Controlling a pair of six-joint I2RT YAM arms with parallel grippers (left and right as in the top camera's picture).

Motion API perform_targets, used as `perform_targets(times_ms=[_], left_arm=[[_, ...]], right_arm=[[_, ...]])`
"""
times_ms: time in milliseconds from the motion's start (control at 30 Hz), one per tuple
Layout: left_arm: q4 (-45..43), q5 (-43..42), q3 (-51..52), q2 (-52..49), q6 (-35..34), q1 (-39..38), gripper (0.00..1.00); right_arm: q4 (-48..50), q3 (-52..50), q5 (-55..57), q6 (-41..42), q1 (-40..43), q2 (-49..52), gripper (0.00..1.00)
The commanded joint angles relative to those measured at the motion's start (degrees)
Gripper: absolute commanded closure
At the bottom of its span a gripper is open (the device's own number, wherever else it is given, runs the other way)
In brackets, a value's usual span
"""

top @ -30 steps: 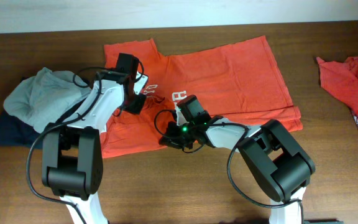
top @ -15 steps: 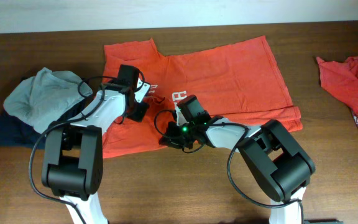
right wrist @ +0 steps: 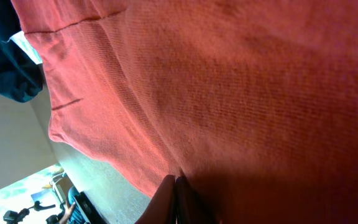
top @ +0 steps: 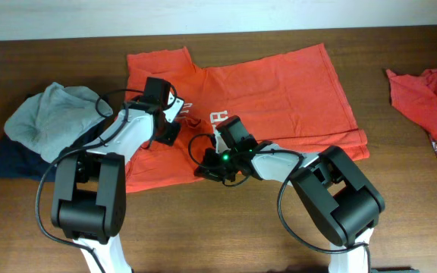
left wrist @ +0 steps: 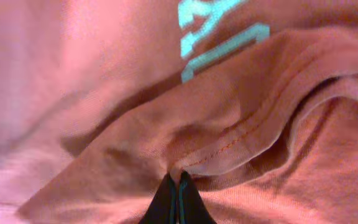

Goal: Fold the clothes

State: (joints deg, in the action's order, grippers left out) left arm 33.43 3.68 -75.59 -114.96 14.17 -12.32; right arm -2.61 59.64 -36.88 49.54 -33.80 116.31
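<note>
Orange-red shirt (top: 279, 83) lay spread at 12 o'clock on the table (top: 203, 235) in the overhead view. Its far edge was near the table's rim and its near edge was doubled over toward 4 o'clock. A second shirt (top: 431, 114) was heaped at 3 o'clock, well apart, running out of frame. A grey garment (top: 51, 114) over a blue garment (top: 6, 163) filled 9 o'clock, just beside the shirt's left edge. Bare wood showed along the near side and between the two shirts.

The left arm rose from 7 o'clock and bent over the shirt's left part. The left gripper (top: 168, 133) was down on the cloth, at 9 o'clock of the white print (top: 217, 117). The right arm folded low from 5 o'clock, its forearm pointing to 9 o'clock, with the right gripper (top: 207, 171) at the shirt's near edge.

From the left wrist, the jaws were pressed together, pinching a raised fold of stitched hem (left wrist: 241, 140), with the print at 1 o'clock.

From the right wrist, the jaws were closed tight on the shirt's edge. Cloth filled the frame from 12 to 4 o'clock, the table showed at 7 and the blue garment at 10.
</note>
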Motion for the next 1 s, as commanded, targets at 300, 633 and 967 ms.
perform_targets(times_ms=[300, 633, 967], left_arm=[[-6.9, 5.2, -6.3, 2.5, 3.3, 0.3, 0.95], [-5.6, 10.6, -6.4, 2.5, 0.7, 2.1, 0.03], [14.3, 7.3, -6.9, 10.2, -7.8, 1.9, 0.03]], right_arm=[[-2.2, -2.1, 7.2, 0.5, 0.0, 1.9, 0.94], [-2.6, -2.1, 7.2, 0.5, 0.0, 1.9, 0.94], [-7.8, -1.8, 7.5, -15.8, 8.7, -10.8, 0.68]])
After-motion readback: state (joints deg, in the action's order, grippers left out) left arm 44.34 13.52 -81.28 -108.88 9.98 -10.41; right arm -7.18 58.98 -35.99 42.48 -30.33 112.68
